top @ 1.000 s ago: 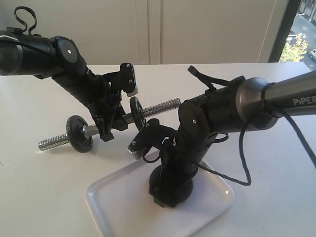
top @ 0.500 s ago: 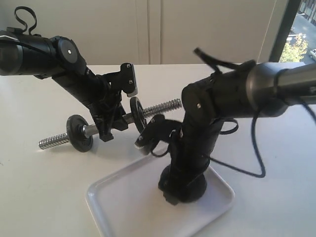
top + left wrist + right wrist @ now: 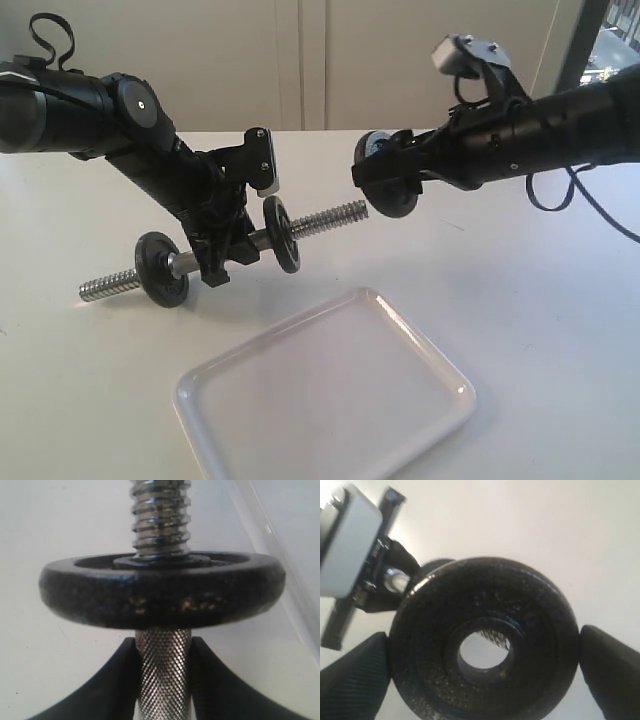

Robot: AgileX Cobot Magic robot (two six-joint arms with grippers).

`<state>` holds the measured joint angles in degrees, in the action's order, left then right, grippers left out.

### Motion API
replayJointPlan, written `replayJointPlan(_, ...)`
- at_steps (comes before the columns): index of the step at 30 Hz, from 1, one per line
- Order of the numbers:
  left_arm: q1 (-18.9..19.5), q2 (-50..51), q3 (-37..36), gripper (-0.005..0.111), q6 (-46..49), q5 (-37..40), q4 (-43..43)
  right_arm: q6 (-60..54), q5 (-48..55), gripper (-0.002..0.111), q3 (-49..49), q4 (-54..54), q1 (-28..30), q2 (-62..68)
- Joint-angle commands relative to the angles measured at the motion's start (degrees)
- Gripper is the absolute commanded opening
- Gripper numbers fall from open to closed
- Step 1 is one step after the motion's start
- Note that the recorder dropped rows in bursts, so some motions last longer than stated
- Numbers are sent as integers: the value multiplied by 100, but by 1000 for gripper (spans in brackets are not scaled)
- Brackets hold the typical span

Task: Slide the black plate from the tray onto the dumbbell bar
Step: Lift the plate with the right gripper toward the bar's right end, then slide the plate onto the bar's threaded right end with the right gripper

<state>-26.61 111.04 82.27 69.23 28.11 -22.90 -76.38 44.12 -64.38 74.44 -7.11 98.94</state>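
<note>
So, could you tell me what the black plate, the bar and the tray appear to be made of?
The black plate: probably cast iron, matte black coating, grainy pitted face. The bar: bright steel or chrome, with shiny knurling and threads. The tray: glossy white, plastic or melamine perhaps; highlights on its rim.

The plate (image 3: 532, 645) is black, tray (image 3: 330, 390) white, bar (image 3: 162, 680) silver (knurled).

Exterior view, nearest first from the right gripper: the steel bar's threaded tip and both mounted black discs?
1. Threaded steel bar tip, just left of the right gripper.
2. Mid-bar black round disc, further left.
3. Far-left black round disc.
</note>
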Motion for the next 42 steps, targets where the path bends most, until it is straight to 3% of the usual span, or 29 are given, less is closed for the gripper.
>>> replayJointPlan(1, 17, -298, 114, 0, 16, -304, -379, -604, 1273, 0, -14, 1156, 678, 433)
replayJointPlan(6, 17, -298, 114, 0, 16, -304, -379, -839, 2510, 0, -69, 1751, 1134, 1180)
replayJointPlan(15, 17, -298, 114, 0, 16, -304, -379, -278, 2584, 0, -899, 1642, 1191, 2511)
replayJointPlan(29, 17, -298, 114, 0, 16, -304, -379, 197, 2584, 0, -1114, 968, 879, 2099)
replayJointPlan(42, 17, -298, 114, 0, 16, -304, -379, 186, 2584, 0, -1114, 1189, 643, 2056)
